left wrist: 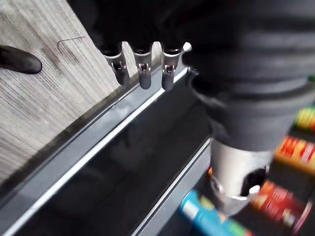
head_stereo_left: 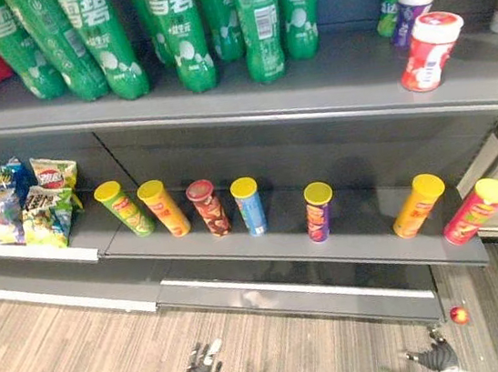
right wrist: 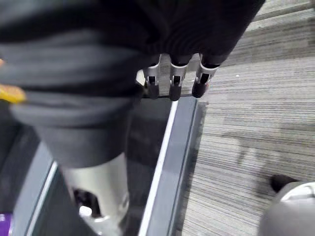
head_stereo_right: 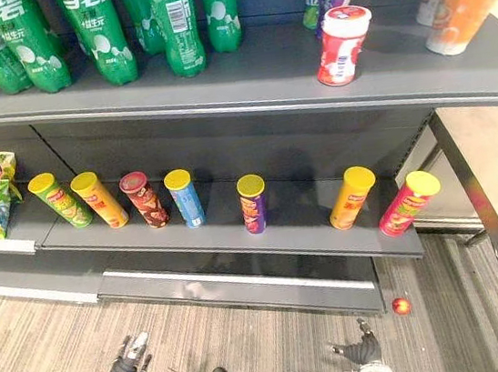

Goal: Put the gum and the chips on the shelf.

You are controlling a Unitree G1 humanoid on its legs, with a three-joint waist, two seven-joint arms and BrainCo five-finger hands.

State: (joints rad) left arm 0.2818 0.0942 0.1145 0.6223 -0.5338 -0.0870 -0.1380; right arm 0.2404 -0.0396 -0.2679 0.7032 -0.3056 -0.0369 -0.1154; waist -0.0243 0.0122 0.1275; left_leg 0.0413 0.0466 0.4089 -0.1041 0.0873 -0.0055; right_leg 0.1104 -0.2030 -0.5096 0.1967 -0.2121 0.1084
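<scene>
Fingers of the left hand hang straight and released with nothing in them, and the same goes for the fingers of the right hand, both low over the grey wood-look floor before the grey metal shelf unit. The red-and-white plastic gum jar sits on the upper board near its front edge, and the mostly yellow-lidded cardboard chips tubes line the lower board, so placing looks done. Best move now is to keep the arms low and well apart from the end pink tube, minding the small red ball on the floor near the right hand.
</scene>
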